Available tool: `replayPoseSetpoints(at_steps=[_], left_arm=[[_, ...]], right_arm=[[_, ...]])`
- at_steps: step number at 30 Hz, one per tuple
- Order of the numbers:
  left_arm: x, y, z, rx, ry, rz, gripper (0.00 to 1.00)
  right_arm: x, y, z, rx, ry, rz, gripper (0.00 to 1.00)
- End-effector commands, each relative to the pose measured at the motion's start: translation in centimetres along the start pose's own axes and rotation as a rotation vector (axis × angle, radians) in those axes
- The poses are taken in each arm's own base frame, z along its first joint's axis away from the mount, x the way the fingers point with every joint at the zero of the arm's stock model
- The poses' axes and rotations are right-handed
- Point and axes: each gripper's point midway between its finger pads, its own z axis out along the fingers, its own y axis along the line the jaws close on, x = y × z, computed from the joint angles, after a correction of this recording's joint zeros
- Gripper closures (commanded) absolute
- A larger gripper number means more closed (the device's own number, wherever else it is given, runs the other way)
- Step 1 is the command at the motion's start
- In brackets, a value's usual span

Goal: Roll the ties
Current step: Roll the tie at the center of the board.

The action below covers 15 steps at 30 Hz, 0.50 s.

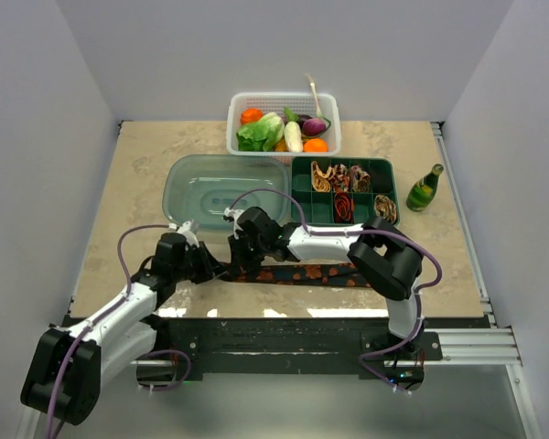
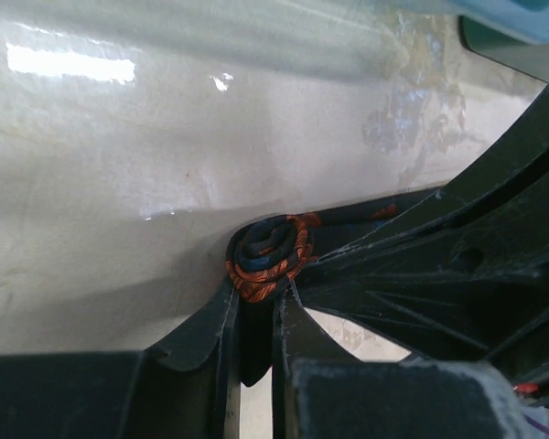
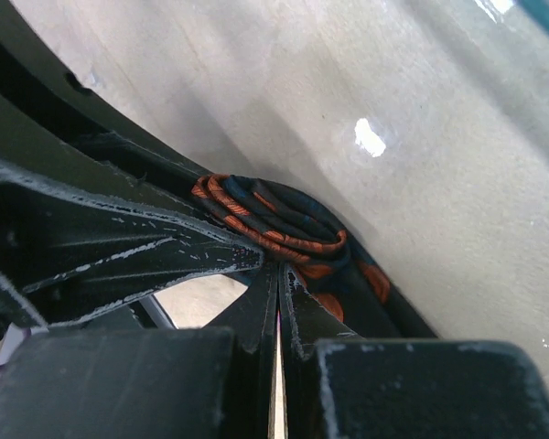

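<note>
Left wrist view: left gripper (image 2: 259,300) clamped on coiled end of black-orange tie (image 2: 270,256). Right gripper (image 3: 279,265) closed, tips against coil; cannot tell if fabric is pinched. Top view: both meet just inside near edge of table (image 1: 137,174); rest of tie flat along that edge to right; bare surface left. Beyond: clear tub (image 1: 221,190); green divided tray (image 1: 343,162) holding rolled ties (image 1: 340,178); white basket (image 1: 284,97) of vegetables (image 1: 256,135); bottle (image 1: 425,188) beside tray.

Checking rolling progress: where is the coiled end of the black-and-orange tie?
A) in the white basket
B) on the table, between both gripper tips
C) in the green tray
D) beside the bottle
B: the coil lies on the table where the left gripper and right gripper meet.
</note>
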Motion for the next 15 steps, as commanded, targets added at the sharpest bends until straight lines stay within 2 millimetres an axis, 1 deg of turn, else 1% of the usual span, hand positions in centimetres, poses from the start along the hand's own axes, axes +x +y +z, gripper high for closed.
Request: replayPoseSetpoints(at_steps=[1, 2, 4, 10, 15], left_arm=[[-2.9, -1.3, -0.7, -0.036, -0.03, 0.088, 1.0], [-3.3, -1.6, -0.8, -0.037, -0.031, 0.091, 1.0], [-3.3, -1.7, -0.8, -0.037, -0.021, 0.085, 1.0], [-3.9, -1.0, -1.4, -0.1, -0.058, 0.049, 1.0], [-4.7, -0.5, -1.2, -0.137, -0.103, 0.015, 1.0]], right_arm=[[-0.5, 0.7, 0.1, 0.003, 0.022, -0.021, 1.0], [-0.4, 0.7, 0.0, 0.012, 0.027, -0.021, 1.0], [-0.6, 0.4, -0.1, 0.034, 0.029, -0.025, 1.0], [-0.8, -0.1, -0.3, 0.074, 0.046, -0.049, 1.0], [-0.8, -1.3, -0.6, 0.139, 0.05, -0.068, 1.0]])
